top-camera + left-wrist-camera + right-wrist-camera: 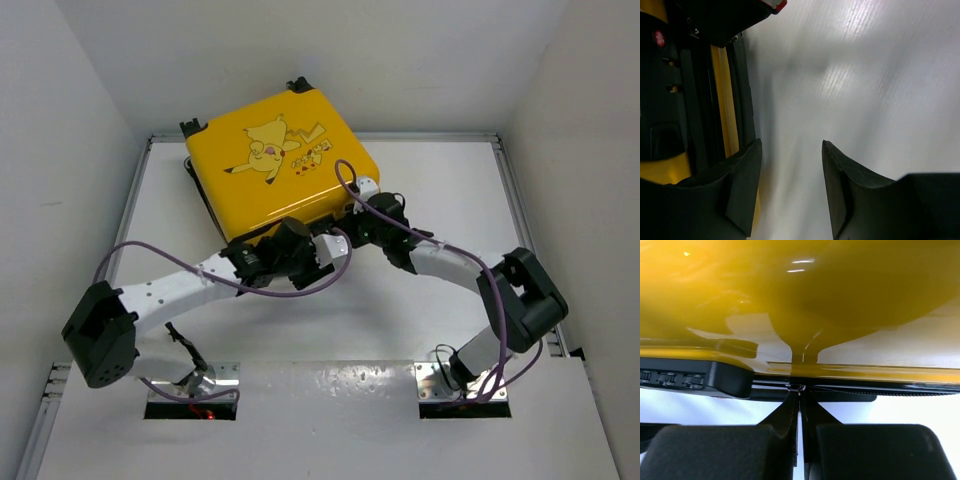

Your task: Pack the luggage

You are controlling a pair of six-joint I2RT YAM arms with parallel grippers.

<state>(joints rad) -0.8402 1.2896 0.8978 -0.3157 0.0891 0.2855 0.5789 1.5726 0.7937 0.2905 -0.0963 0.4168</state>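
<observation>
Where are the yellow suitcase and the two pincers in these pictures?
Yellow hard-shell Pikachu suitcase (280, 165): top view, middle of its lid.
Left black pincer (791, 150): left wrist view, gap between open fingertips.
Right black pincer (800, 399): right wrist view, where closed fingertips meet.

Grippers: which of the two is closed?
The right gripper: its fingers are pressed together at the zipper of the luggage. The left gripper is open, with only bare table between its fingers.
</observation>
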